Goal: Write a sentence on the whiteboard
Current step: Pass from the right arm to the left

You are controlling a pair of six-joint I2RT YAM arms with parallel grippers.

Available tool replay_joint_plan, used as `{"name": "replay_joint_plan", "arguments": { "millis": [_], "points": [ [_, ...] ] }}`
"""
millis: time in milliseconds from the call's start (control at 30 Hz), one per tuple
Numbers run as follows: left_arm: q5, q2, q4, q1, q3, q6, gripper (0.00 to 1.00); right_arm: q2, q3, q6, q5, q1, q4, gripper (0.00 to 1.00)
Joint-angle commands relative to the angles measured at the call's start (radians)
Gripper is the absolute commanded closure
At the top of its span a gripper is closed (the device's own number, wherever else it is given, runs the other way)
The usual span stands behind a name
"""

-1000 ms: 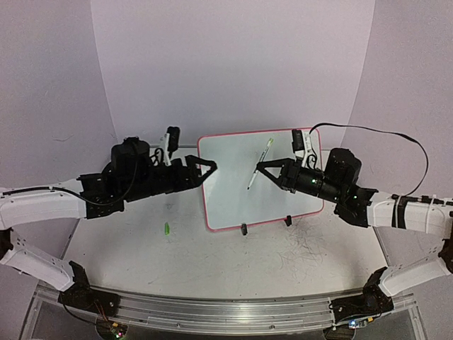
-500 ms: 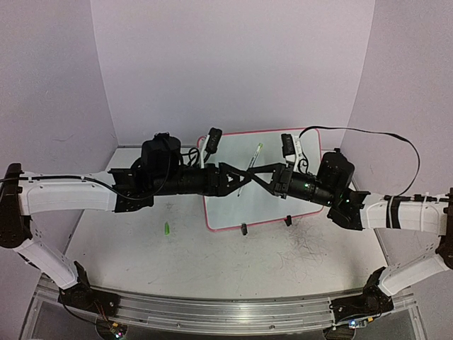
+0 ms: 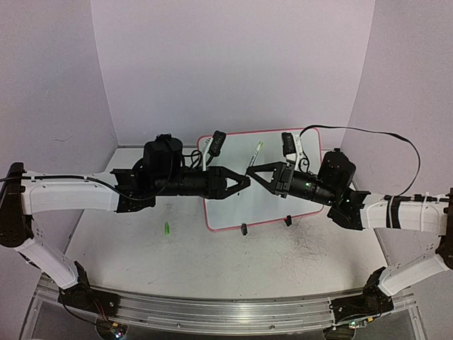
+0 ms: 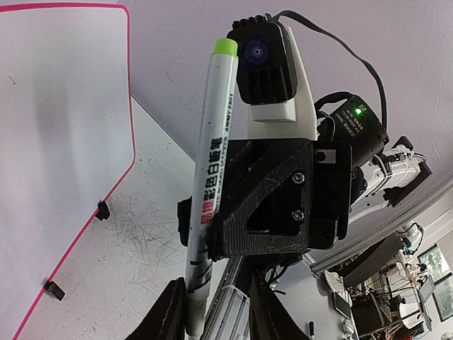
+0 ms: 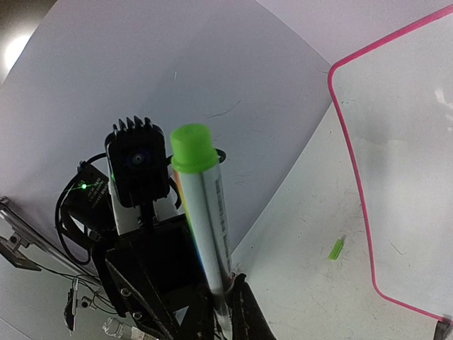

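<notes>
Over whiteboard, left end effector, right end effector narrow around marker.

Top camera looks down from behind — close wrist cameras face each other, sharing the whiteboard.

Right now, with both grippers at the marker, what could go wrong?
1. The marker sits in the right gripper; the left gripper brackets its lower end with a gap showing. Release early and it may drop onto the whiteboard.
2. The jaws sit nearly tip to tip; any closer risks a clash.
</notes>
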Motion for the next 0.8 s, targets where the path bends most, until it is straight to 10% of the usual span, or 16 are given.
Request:
{"name": "replay_joint_plan", "arguments": {
  "millis": [0, 767],
  "points": [
    [-0.02, -0.011, 0.042, 0.002, 0.012, 0.022, 0.7, -0.025, 0.022, 0.013, -0.015, 0.006, 0.058, 1.0],
    [-0.029, -0.009, -0.069, 0.022, 0.035, 0.205, 1.0, -0.065, 0.024, -0.016, -0.027, 0.015, -0.022, 0.98]
  ]
}}
